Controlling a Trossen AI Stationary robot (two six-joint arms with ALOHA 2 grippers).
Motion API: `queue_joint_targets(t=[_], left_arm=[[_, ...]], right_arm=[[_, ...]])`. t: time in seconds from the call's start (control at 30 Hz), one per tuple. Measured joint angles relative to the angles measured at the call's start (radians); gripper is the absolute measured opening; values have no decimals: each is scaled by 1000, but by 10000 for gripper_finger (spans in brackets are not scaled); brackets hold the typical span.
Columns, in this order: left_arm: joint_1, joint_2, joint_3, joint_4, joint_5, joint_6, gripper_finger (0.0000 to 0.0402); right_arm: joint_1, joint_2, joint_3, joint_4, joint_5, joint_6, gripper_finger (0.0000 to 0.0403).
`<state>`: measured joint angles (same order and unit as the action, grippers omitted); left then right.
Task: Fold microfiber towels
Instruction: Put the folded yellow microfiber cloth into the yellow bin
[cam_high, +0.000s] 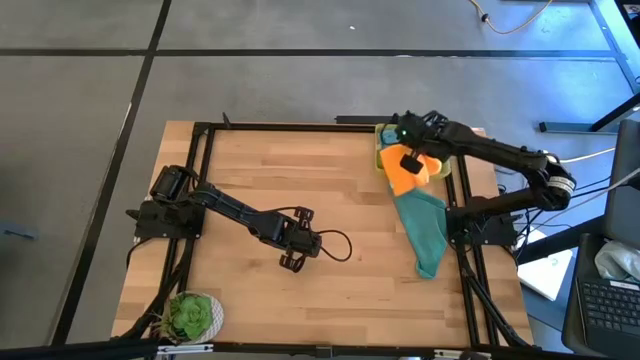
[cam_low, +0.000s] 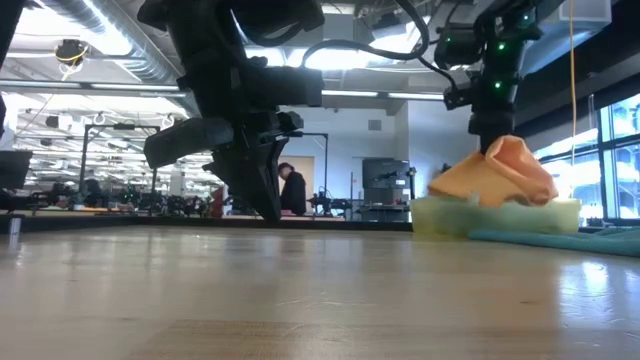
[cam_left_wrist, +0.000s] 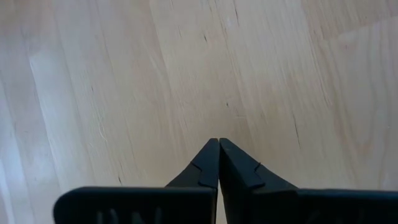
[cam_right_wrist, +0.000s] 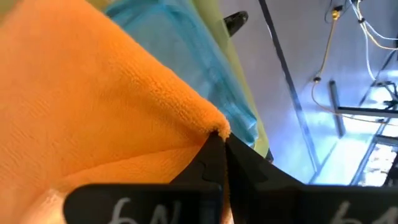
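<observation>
Right tool (cam_right_wrist: 217, 138): pinched shut on the orange towel (cam_high: 410, 172) corner, above the yellow tray (cam_low: 445, 215).
Left tool (cam_left_wrist: 219, 146): closed, empty, over bare worktop (cam_high: 260, 170).
Tip: I'd lift slowly, dragging nothing else out.

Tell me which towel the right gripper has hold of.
The orange towel: the right gripper pinches its corner over the tray, while the teal towel lies on the table.

The wooden table (cam_high: 300, 180) lies bare across its middle and far-left stretch, so a gripper can pass freely there. The left gripper (cam_high: 292, 262) hangs low over the near-centre, and a potted plant (cam_high: 190, 316) fills the near-left corner. The right side is crowded by the yellow tray (cam_high: 381, 140), the orange towel (cam_high: 415, 172) and the teal towel (cam_high: 425, 228).
</observation>
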<state>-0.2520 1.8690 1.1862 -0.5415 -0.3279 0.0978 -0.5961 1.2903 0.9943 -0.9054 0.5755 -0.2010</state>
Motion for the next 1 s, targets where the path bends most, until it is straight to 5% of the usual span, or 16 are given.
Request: queue_joint_targets(t=[0.57, 1.0], left_arm=[[0, 0, 0, 0, 1, -13, 1], [0, 0, 0, 10, 4, -16, 5]], right_arm=[[-308, 33, 0, 178, -210, -89, 15], [-366, 98, -1, 165, -148, -68, 167]])
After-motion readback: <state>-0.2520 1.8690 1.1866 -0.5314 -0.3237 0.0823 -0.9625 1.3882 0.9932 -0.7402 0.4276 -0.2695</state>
